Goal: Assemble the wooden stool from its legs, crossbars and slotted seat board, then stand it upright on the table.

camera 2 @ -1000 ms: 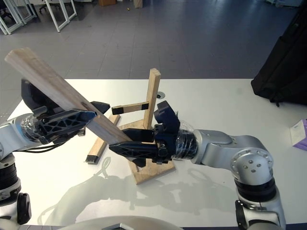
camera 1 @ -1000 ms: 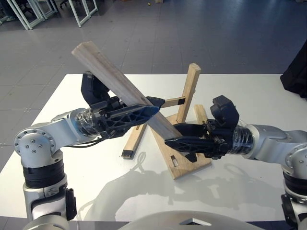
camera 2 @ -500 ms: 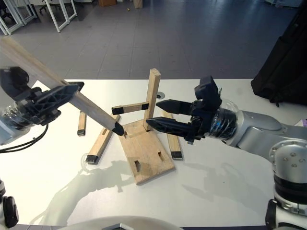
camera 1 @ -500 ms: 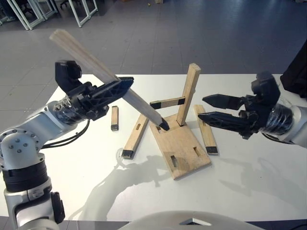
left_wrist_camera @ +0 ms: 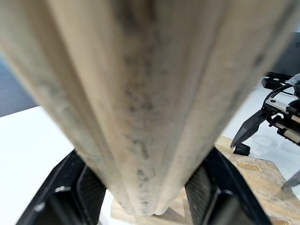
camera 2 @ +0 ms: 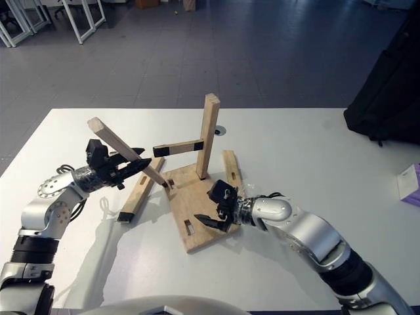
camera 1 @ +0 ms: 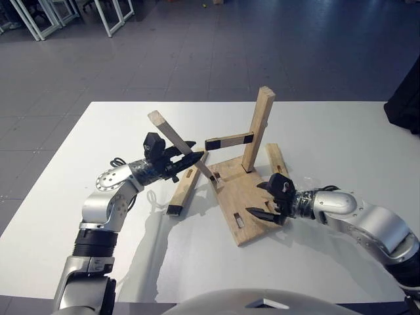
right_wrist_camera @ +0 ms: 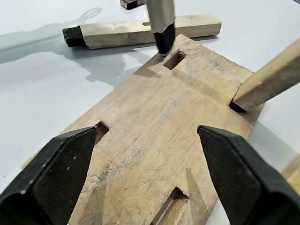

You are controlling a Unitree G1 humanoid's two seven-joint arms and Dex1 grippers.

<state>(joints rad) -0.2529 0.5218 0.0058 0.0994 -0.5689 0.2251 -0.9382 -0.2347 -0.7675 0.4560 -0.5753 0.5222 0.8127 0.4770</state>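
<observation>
Left claw [camera 1: 190,151] squeezed tight around a wooden leg [camera 1: 164,128]. Leg tilted, one end high in the air, black tip low by the corner of the seat board [right_wrist_camera: 140,126] nearest the left arm. Tip right beside a slot [right_wrist_camera: 174,60] there, maybe touching the wood, hard to tell. Right claw [camera 1: 253,198] spread wide and holding nothing, low over the near part of the board, one finger [right_wrist_camera: 56,173] to each side of the middle. Board flat on the white table [camera 1: 341,144], with more slots cut in it. Another leg [camera 1: 258,128] standing straight up at the far corner of the board. Short crossbar [camera 1: 230,140] with black ends sticking out sideways from that leg, up off the table. Third leg [camera 1: 184,190] lying flat on the table just beside the board on the left arm's side. Fourth wooden piece [camera 1: 275,159] lying flat just beside the board on the right arm's side. Behind the table, a big grey tiled floor [camera 1: 216,46]. White metal frames [camera 1: 105,13] far back on the left. Big black thing [camera 2: 387,92] past the right end of the table. Small purple thing [camera 2: 410,184] at the right edge of the table.
</observation>
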